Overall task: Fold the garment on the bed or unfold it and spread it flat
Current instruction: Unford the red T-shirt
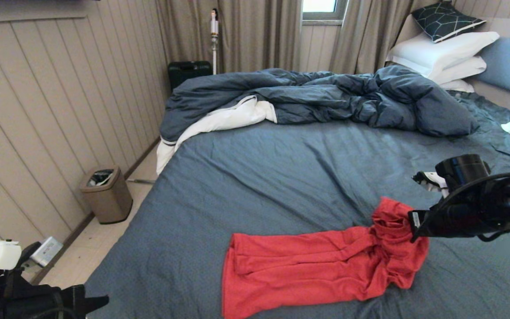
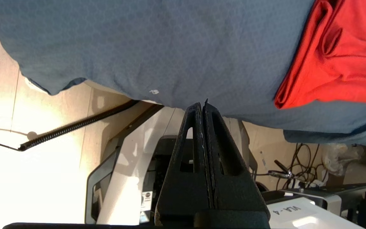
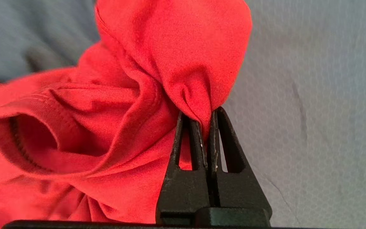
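The red garment lies bunched in a long strip across the near part of the bed, its print hidden. Its right end rises off the sheet in a crumpled peak. My right gripper is shut on that raised end; in the right wrist view a fold of red cloth is pinched between the fingertips. My left gripper is shut on nothing, low off the bed's near left corner, apart from the garment.
A rumpled dark blue duvet with white lining lies across the far side of the bed. White pillows are stacked at the headboard. A tan bin stands on the floor to the left, beside the panelled wall.
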Controlling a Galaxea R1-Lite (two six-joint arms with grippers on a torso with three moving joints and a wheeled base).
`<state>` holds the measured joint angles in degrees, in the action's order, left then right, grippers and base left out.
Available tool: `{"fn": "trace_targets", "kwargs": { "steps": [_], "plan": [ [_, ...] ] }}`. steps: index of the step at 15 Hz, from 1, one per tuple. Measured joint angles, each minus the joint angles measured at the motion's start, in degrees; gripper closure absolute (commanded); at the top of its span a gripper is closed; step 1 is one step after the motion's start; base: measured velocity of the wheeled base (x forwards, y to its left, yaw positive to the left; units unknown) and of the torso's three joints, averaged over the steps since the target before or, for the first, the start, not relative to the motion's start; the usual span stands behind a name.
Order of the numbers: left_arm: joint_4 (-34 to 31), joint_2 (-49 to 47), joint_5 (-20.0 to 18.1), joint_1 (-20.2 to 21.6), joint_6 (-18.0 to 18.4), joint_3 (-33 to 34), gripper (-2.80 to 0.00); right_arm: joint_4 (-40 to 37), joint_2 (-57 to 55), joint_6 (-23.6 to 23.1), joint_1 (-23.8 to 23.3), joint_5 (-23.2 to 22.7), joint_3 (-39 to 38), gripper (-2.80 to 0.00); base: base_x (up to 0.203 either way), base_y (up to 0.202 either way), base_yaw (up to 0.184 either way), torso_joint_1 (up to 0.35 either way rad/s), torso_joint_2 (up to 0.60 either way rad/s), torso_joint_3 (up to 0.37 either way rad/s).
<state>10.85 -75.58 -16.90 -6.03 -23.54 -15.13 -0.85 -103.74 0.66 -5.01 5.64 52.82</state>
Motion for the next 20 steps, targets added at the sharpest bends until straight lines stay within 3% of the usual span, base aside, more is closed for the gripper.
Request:
{"fn": "trace_targets", "kwargs": {
  "steps": [10, 11, 20],
  "plan": [
    [-0.01, -0.07, -0.07, -1.18, -0.21, 0.28, 0.0, 0.95, 8.68, -1.39, -4.33, -4.07, -4.43, 0.0, 0.0, 0.0, 0.0, 0.0, 0.0, 0.0],
    [-0.02, -0.07, -0.07, -1.35, -0.21, 0.33, 0.0, 1.15, 8.76, -1.62, -4.49, -4.08, -4.94, -2.8, 0.0, 0.0, 0.0, 0.0, 0.0, 0.0],
    [-0.02, -0.22, 0.0, -1.45, -0.21, 0.35, 0.0, 4.96, 9.67, -1.6, -5.08, -5.33, -8.38, -2.8, 0.0, 0.0, 0.0, 0.0, 0.0, 0.0]
  ]
}}
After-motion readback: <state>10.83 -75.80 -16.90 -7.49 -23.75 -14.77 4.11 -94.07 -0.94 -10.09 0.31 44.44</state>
